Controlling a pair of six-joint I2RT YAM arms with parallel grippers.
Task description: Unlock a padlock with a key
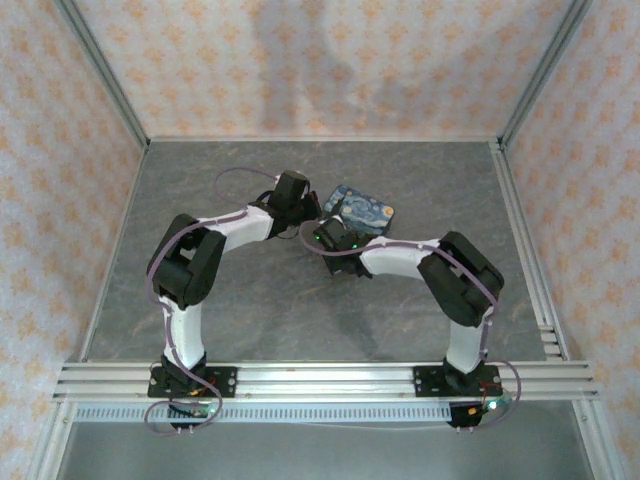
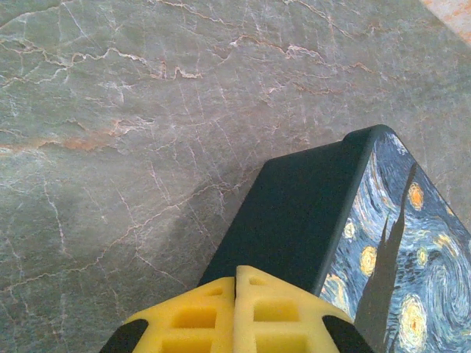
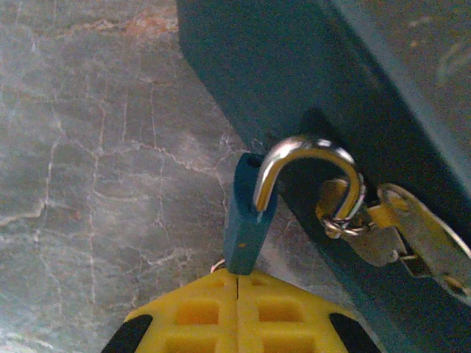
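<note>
Padlock [image 3: 244, 220], small, rigid and smooth, is hung from the hasp [image 3: 412, 235] of the painted box [image 3: 294, 66], at the tips of the right gripper [image 3: 237, 283], closed finger to finger. The left gripper [image 2: 235, 278], likewise closed, is laid against the box. A pinch across the lock's flat body is judged firmest.

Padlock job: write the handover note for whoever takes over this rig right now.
Left gripper: fingers shut, nothing between them, tips at the dark side of the starry-night box.
Right gripper: fingers shut at the foot of the small blue padlock; whether they pinch the key I cannot tell.
Padlock hangs by its shackle through the box's hasp.
Done: both arms set at the box; shackle looks swung open, not certain.
Left: confirm it is unlocked, else turn the key; unhook the shackle.
</note>
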